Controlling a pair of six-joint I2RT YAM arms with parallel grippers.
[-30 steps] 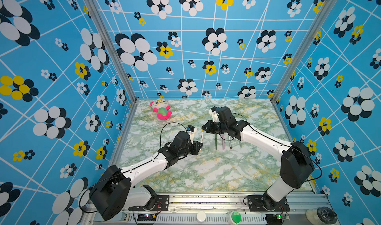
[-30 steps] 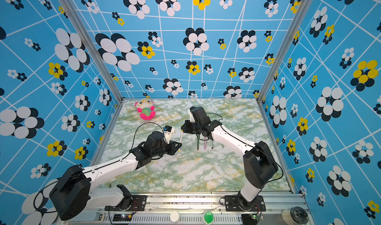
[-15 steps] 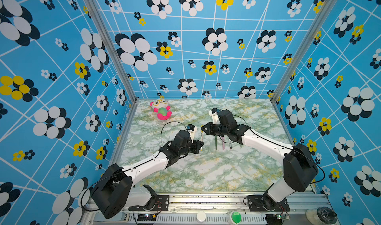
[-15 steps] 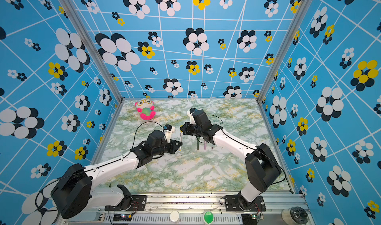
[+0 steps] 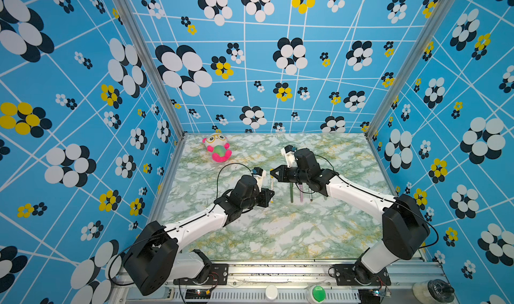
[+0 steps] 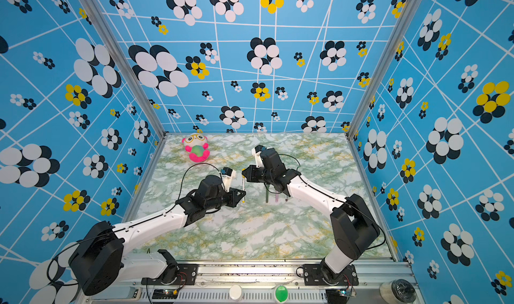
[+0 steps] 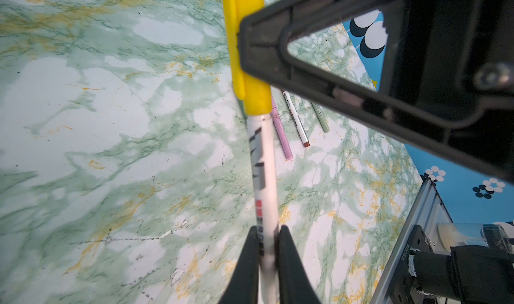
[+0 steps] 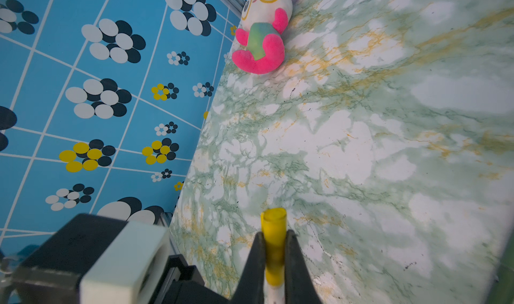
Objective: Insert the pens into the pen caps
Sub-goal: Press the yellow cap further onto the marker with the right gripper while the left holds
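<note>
A: what's changed in the last second, left to right?
B: the left gripper is hardly shifted. Its fingers are pressed onto the white pen low on the barrel, and the pen is held above the table. The right gripper has turned a touch in both top views, jaws pinched on the yellow cap
A: cap on?
B: in the left wrist view the pen's end is seen inside the cap, barrel and cap in one line. How deep it's seated can't be told. Insertion is judged under way or just done for this pair, and a last push may be needed
A: other pens?
B: four are laid side by side on the table, just right of the held one and partly under the right gripper: dark green pen, pink pen, brown-ended pen, pale green pen. Their far ends are hidden, so capped or not can't be told
A: materials, quick
B: a plush toy is seen far left, soft and fuzzy with pink limbs. Held pen: thin rigid cylinder, glossy white, black and red print. Cap: yellow plastic tube with a flat clip. Table: smooth green-white marble print, dark specks. The slim round pens are judged likely to roll if nudged
</note>
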